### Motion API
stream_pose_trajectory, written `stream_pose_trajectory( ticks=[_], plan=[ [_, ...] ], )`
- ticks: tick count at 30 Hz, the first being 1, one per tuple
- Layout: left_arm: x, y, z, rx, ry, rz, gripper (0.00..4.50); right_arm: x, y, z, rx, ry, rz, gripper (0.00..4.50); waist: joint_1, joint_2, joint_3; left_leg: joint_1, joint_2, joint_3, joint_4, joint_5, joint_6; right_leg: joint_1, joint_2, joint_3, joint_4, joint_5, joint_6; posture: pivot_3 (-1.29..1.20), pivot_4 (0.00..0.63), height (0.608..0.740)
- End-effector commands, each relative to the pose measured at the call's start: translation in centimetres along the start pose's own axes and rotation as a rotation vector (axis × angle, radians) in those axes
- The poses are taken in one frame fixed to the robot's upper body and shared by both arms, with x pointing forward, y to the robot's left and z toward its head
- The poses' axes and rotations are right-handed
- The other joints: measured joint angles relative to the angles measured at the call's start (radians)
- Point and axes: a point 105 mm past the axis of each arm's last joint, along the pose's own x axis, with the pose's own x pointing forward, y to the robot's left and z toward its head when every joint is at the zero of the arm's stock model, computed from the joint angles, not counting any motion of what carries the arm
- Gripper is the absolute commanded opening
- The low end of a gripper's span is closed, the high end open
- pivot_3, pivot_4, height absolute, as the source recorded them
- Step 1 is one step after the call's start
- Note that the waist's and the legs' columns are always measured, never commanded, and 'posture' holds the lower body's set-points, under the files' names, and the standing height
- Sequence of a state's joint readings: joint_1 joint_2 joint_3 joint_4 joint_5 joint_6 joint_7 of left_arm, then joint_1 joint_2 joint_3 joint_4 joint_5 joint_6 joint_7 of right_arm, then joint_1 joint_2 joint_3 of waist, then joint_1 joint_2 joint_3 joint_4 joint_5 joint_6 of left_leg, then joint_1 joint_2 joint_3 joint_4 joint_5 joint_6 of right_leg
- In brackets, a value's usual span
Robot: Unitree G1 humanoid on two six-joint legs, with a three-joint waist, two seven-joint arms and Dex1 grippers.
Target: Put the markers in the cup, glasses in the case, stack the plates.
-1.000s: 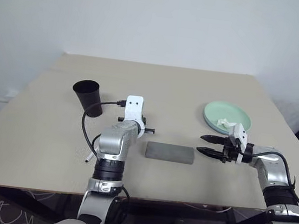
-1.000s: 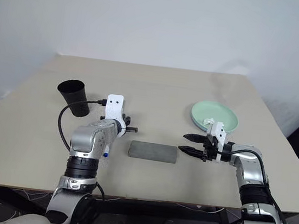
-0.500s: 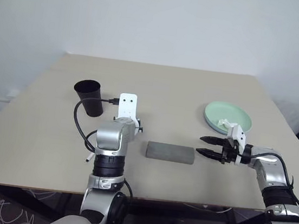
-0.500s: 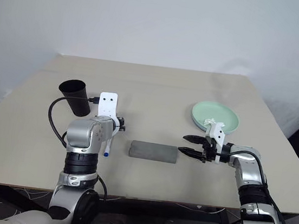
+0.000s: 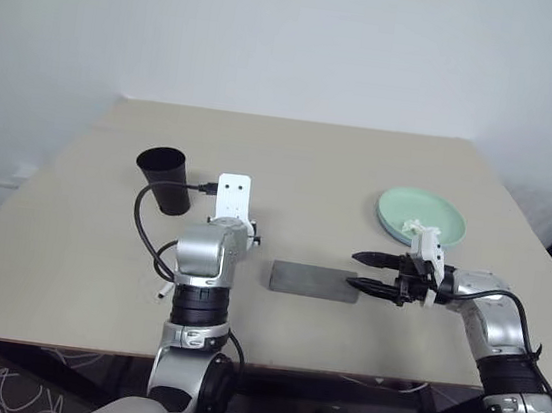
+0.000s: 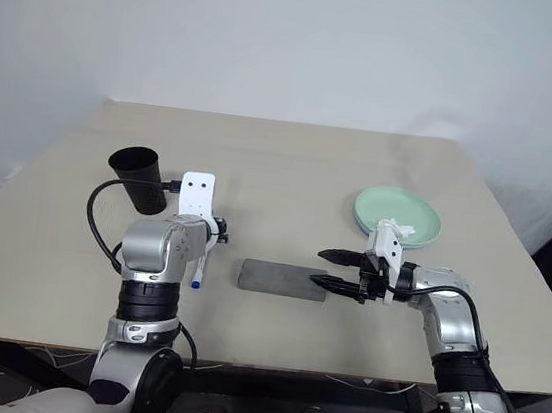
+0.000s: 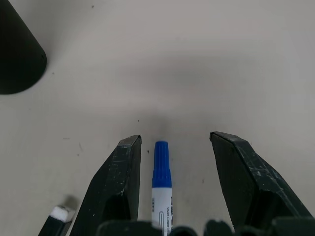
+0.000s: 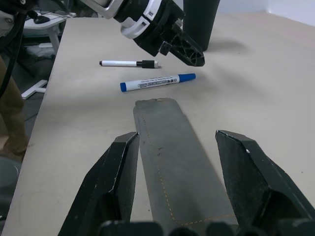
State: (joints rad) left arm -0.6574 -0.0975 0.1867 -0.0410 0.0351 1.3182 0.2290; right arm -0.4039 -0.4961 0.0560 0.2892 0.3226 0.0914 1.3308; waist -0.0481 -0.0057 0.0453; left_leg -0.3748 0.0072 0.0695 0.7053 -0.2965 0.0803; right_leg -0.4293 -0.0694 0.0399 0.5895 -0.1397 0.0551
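My left gripper (image 7: pixel 175 138) stands open just above the table, with a white marker with a blue cap (image 7: pixel 161 167) lying loose between its fingers. A second marker (image 8: pixel 128 63), white with a black cap, lies just beside it. Beyond them stands the black cup (image 5: pixel 163 179), upright. The grey case (image 5: pixel 314 281) lies shut at the table's middle. My right gripper (image 5: pixel 353 270) is open, with one finger on each side of the case's right end. The mint green plate (image 5: pixel 427 210) sits at the right, and a paler rim shows under its near edge. The glasses are hidden.
A crumpled white paper (image 5: pixel 417 227) rests on the green plate's near side. The beige table (image 5: pixel 311 171) stretches bare behind the case, up to a white wall. A black cable loops from my left wrist toward the cup.
My right gripper has moved left, and its fingers now flank the case's right end. My left wrist has swung from a rightward tilt to straight over the blue marker, which has not moved.
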Motion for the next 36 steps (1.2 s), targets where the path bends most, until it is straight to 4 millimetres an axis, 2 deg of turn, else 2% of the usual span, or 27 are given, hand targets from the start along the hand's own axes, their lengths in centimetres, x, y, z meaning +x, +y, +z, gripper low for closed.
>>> stream_pose_trajectory(
  ticks=[1,7,12,24,27,32,36],
  plan=[
    [-0.2,0.1,0.1,-0.016,0.009,0.008,2.3,-0.2,-0.3,1.3,-0.039,-0.034,-0.008,2.68,0.0,0.0,0.0,0.0,0.0,0.0,0.0,0.0,0.0,0.0,0.0,0.0,0.0,0.0,0.0,0.0,0.0,0.732],
    [-0.2,0.1,-1.4,-0.046,0.1,0.017,2.3,-0.4,-0.6,1.1,-0.038,-0.026,-0.017,2.68,0.0,0.0,0.0,0.0,-0.001,0.0,-0.001,0.0,0.0,-0.001,0.001,0.0,0.0,0.0,0.0,0.0,0.0,0.732],
    [-0.1,0.5,-1.7,-0.066,0.116,0.042,2.3,-0.5,-0.6,1.0,-0.037,-0.021,-0.016,2.68,0.0,0.0,0.0,0.0,-0.001,0.0,-0.001,0.0,-0.001,-0.001,0.001,0.0,0.0,0.0,0.0,0.0,0.0,0.732],
    [0.4,0.2,-2.8,-0.08,0.156,0.021,2.3,-0.2,1.1,1.6,-0.049,-0.025,0.045,2.68,0.0,0.0,0.0,0.0,-0.001,0.0,-0.002,0.0,-0.001,-0.001,0.0,0.0,0.0,0.0,0.0,0.0,0.0,0.732],
    [0.4,-0.2,-3.0,-0.1,0.155,-0.003,1.69,-0.1,1.1,1.5,-0.05,-0.024,0.04,2.68,0.0,0.0,0.0,0.0,-0.001,0.0,-0.002,0.0,-0.001,-0.002,0.0,0.0,0.0,0.0,0.0,0.0,0.0,0.732],
    [0.5,-0.3,-3.1,-0.131,0.165,-0.016,0.12,-0.1,1.1,1.5,-0.052,-0.025,0.037,2.68,0.002,0.0,0.0,0.0,-0.001,0.0,-0.002,0.0,-0.002,-0.001,0.0,0.0,0.0,0.0,0.0,0.0,0.0,0.732],
    [0.7,-0.1,-3.3,-0.14,0.176,-0.014,0.11,-0.1,1.0,1.5,-0.056,-0.024,0.035,2.68,0.001,0.0,0.0,0.001,0.0,0.0,-0.002,0.001,-0.002,-0.001,0.0,0.0,0.0,0.0,0.0,0.0,0.0,0.732]
  ],
)
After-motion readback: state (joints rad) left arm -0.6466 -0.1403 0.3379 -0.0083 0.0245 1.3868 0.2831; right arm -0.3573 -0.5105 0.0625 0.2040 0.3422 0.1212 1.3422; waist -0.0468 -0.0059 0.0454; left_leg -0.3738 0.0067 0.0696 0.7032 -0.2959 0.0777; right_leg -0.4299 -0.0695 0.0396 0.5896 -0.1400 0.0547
